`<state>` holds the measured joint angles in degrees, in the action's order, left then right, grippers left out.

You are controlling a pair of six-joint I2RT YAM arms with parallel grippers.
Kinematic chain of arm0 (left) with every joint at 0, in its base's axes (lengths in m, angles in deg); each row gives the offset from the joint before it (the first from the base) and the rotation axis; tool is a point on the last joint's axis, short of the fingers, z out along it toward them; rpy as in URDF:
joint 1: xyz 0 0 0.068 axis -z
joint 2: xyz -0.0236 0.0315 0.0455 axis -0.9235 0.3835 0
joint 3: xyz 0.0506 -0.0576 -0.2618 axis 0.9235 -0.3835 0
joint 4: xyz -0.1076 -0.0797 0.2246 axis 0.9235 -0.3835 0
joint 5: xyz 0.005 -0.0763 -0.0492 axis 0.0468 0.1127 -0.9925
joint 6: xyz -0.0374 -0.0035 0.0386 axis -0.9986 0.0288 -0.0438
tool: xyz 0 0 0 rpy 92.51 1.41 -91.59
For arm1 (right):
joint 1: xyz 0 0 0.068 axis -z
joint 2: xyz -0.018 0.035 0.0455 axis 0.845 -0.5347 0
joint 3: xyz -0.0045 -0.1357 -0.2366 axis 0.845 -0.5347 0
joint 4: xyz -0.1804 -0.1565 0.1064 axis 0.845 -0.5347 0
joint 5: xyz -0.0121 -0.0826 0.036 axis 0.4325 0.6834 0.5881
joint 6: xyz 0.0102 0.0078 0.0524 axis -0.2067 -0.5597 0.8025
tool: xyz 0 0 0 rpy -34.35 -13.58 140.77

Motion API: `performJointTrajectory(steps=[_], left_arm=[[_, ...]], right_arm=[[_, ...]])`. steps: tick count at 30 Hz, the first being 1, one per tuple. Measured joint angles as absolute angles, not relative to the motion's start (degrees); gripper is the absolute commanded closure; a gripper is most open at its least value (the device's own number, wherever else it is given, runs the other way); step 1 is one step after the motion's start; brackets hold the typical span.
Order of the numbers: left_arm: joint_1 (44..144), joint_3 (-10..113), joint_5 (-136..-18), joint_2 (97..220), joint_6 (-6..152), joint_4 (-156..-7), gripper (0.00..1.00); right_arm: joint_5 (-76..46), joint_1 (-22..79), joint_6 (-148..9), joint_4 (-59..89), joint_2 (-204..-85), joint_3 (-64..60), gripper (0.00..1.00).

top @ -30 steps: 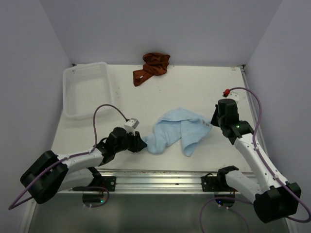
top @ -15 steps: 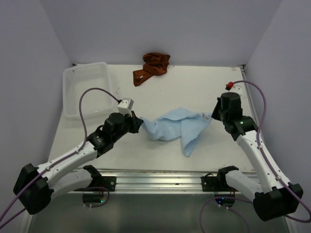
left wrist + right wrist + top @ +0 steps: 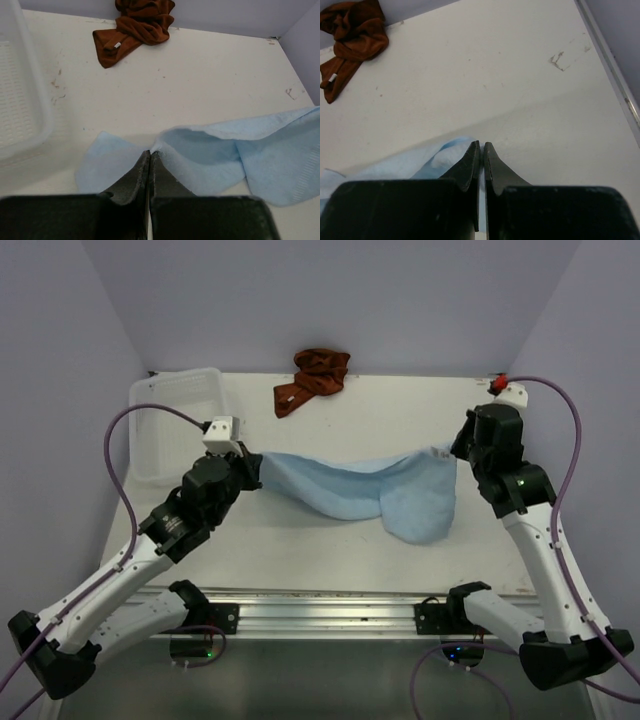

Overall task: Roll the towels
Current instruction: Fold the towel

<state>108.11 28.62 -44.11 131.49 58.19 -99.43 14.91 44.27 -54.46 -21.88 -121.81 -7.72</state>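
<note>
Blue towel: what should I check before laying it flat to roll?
1. Grip of the left gripper on the blue towel: ok, shut on one corner.
2. Grip of the right gripper: ok, shut on the opposite end.
3. Cloth free of folds: not ok, it sags and a doubled flap hangs near the right end.
4. The rust towel out of the way: ok, at the far edge.
5. The basket apart from the cloth: ok.

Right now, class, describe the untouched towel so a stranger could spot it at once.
Look along the far edge of the table, by the back wall. Right of the white mesh basket lies the rust-brown towel, bunched in a heap, unlike the light-blue towel stretched long across the middle.
</note>
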Motion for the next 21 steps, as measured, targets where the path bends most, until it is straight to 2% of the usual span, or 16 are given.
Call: performJointTrajectory(steps=[11,19,21], left_arm=[[108.2,8.6,-54.7,136.7,55.9,-94.8,1.0],[109.1,7.2,-62.8,146.1,56.7,-85.0,1.0],[109.2,7.2,-63.7,147.3,57.2,-83.4,0.97]], right_arm=[[15.9,44.4,-54.5,-22.5,-121.8,-18.3,1.0],[15.7,44.6,-54.5,-21.4,-122.7,-20.0,1.0],[15.6,44.6,-54.5,-21.1,-123.0,-20.7,1.0]])
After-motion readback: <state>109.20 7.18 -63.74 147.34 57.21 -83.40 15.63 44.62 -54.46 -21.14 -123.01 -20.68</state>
